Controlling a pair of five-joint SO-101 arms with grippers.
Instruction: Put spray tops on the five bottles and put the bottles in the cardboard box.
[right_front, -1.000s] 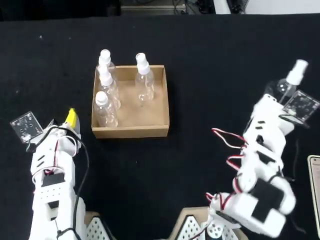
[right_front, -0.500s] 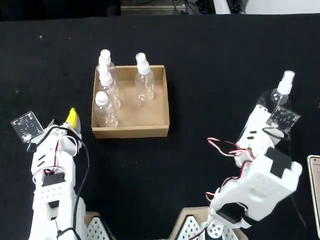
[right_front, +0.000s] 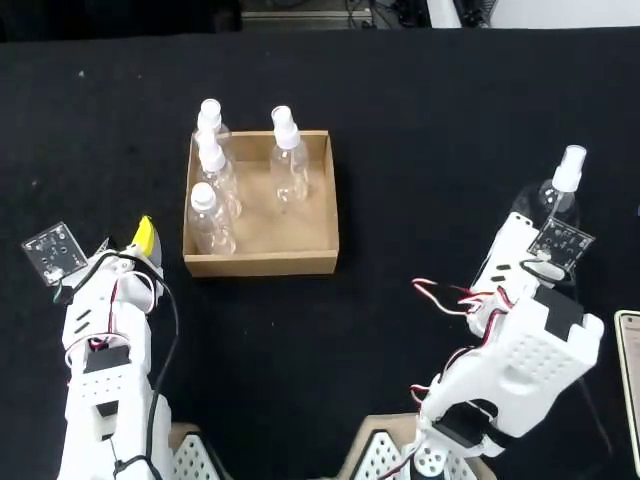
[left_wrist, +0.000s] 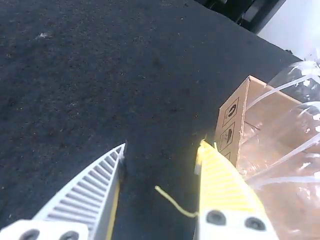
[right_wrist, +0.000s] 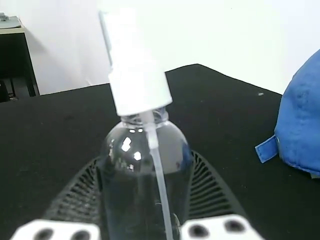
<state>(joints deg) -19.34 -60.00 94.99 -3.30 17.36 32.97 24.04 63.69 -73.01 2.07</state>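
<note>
Currently the cardboard box (right_front: 262, 263) on the black worktop (right_front: 430, 110) holds four bottles (right_front: 288, 168), all upright with white tops, three along its left wall and one by the far wall. The fifth bottle (right_front: 553, 196), spray top (right_wrist: 136, 75) fitted, stands well to the right of the box, grasped by the right claw (right_wrist: 145, 167). Against a second ago, that bottle has come nearer the arm's base and is upright rather than tilted, the left claw (left_wrist: 162, 145) remains released over bare worktop beside the box's near left corner, and a blue cloth item (right_wrist: 302, 125) lies near the held bottle.
</note>
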